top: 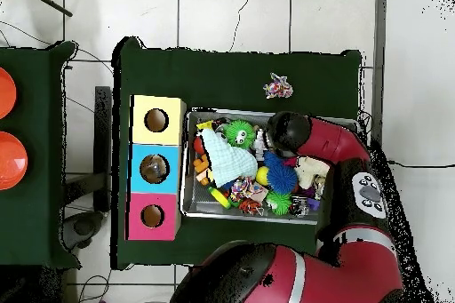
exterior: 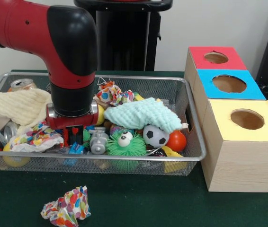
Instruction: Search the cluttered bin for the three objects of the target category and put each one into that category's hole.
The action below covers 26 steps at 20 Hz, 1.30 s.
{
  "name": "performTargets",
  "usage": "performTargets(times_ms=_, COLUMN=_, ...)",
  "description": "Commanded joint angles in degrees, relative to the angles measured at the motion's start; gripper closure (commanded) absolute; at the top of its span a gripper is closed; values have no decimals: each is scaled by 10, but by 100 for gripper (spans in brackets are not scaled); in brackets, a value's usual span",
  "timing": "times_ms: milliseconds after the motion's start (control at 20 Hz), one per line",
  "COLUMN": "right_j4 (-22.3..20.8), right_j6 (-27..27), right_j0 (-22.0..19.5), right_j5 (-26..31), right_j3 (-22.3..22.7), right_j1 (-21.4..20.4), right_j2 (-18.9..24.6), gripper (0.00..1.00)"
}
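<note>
silver mesh bin [exterior: 191, 123], no readable writing; gripper [exterior: 74, 135] inside.

Silver wire-mesh metal bin [exterior: 191, 101] on matt green cloth-covered table [exterior: 138, 203], w/ fluffy mint [exterior: 141, 115] & cream cloths [exterior: 18, 105], spiky green rubber ball [exterior: 124, 144], crumpled printed paper [exterior: 67, 208], beside pale wood-grain boxes [exterior: 238, 163], glossy red/black plastic arm [exterior: 53, 42].

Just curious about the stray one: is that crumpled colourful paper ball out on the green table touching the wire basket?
Apart. In the front view the crumpled paper ball lies on the green table with bare cloth showing between it and the wire basket.
</note>
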Motion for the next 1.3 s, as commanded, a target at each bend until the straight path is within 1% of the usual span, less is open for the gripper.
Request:
performTargets(times_ms=50, right_j4=15, right_j6=110, right_j0=-7, right_j5=-26, right_j3=-16, right_j1=23, right_j2=27, gripper=100)
performTargets(times_ms=150, right_j4=16, right_j6=110, right_j0=-6, right_j5=-18, right_j3=-19, right_j1=23, right_j2=26, gripper=100)
performTargets(times_ms=550, right_j4=16, right_j6=109, right_j0=-7, right_j5=-23, right_j3=-18, right_j1=23, right_j2=28, gripper=100)
performTargets(times_ms=750, right_j4=19, right_j6=110, right_j0=-6, right_j5=-11, right_j3=-14, right_j1=13, right_j2=26, gripper=100)
performTargets(times_ms=850, right_j4=23, right_j6=113, right_j0=-1, right_j5=13, right_j3=-9, right_j1=-9, right_j2=20, gripper=100)
performTargets(times_ms=950, right_j4=25, right_j6=112, right_j0=4, right_j5=49, right_j3=2, right_j1=-44, right_j2=10, gripper=100)
performTargets(times_ms=1050, right_j4=23, right_j6=107, right_j0=10, right_j5=82, right_j3=4, right_j1=-70, right_j2=1, gripper=100)
performTargets(times_ms=1300, right_j4=21, right_j6=105, right_j0=14, right_j5=122, right_j3=1, right_j1=-97, right_j2=-8, gripper=100)
